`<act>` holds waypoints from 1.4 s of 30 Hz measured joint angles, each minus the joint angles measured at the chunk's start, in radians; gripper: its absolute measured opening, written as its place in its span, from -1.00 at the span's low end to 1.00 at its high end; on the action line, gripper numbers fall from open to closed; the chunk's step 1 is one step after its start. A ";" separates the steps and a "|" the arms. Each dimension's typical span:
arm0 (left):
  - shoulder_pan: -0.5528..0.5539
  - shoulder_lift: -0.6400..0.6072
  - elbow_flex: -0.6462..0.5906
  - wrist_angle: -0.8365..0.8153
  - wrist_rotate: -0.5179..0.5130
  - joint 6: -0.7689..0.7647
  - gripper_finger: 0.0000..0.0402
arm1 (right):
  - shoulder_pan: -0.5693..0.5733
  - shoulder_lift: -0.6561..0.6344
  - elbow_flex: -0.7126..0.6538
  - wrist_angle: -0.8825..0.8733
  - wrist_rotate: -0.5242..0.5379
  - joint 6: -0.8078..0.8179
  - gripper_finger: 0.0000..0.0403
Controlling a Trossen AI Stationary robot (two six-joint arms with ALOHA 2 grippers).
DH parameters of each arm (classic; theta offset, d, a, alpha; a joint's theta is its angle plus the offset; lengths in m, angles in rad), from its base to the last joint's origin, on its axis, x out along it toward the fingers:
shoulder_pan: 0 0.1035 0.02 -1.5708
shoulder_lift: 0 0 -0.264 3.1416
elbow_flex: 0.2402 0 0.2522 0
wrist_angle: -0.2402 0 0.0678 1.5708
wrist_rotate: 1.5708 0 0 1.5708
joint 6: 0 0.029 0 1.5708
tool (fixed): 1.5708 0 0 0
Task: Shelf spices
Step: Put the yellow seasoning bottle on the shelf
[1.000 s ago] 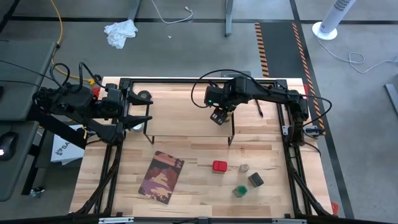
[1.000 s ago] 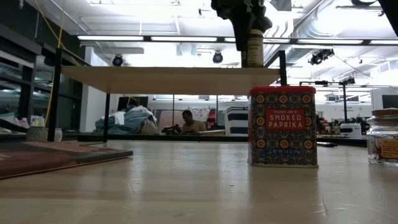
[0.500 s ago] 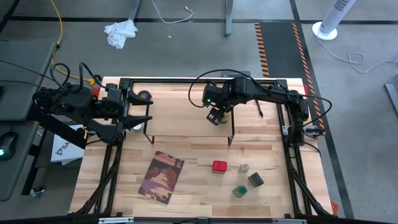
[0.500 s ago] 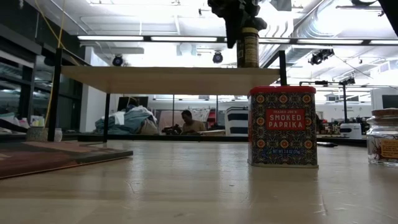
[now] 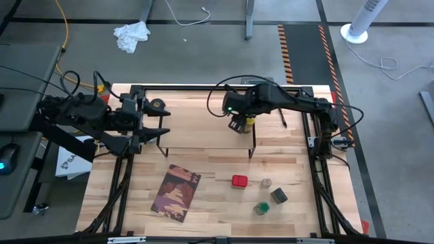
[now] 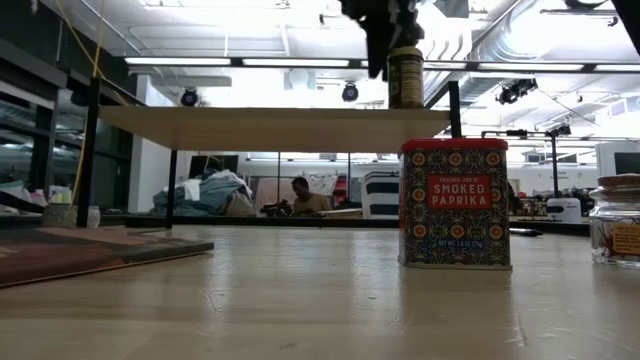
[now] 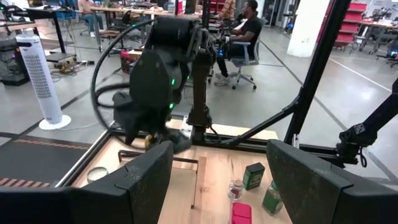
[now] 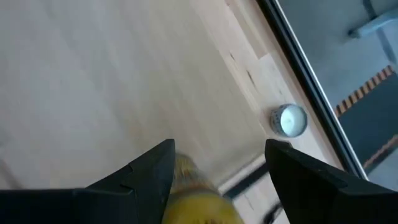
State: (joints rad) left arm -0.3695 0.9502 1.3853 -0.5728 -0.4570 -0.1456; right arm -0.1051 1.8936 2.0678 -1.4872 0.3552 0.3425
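1. Over the shelf's (image 5: pixel 203 129) right end, the right tool (image 5: pixel 239 124) hangs with the yellow-topped jar (image 6: pixel 405 78) between its fingers; the jar's base sits on or just at the pale board, presumably so it can stand there once freed. Whether the fingers press the jar or have eased off it, I cannot tell.
2. Beside the shelf's left end waits the left tool (image 5: pixel 157 122), spread wide and empty — likely kept out of the way.
3. Four spices sit on the desk (image 5: pixel 217 203) in front of the shelf, near one another — one red box (image 5: pixel 239 181), one clear glass jar (image 5: pixel 266 184), one dark green tin (image 5: pixel 279 196), one green-topped jar (image 5: pixel 261 207).
4. One book (image 5: pixel 178 192) lies flat to their left; one black tape roll (image 5: pixel 157 104) rests behind the shelf.
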 joint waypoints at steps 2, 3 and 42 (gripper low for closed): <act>0.000 0.005 0.000 -0.001 -0.007 0.016 0.28 | 0.008 -0.033 0.001 -0.023 -0.020 -0.001 0.22; 0.000 0.007 0.000 0.000 -0.017 0.028 0.28 | 0.014 -0.053 0.001 -0.033 -0.025 0.006 0.22; 0.026 0.044 0.000 0.001 -0.265 0.079 0.28 | 0.858 -0.275 -0.562 0.212 -0.188 1.357 -0.24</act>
State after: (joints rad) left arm -0.3433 0.9939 1.3853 -0.5719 -0.7225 -0.0669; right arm 0.7534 1.6184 1.5056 -1.2748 0.1670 1.6999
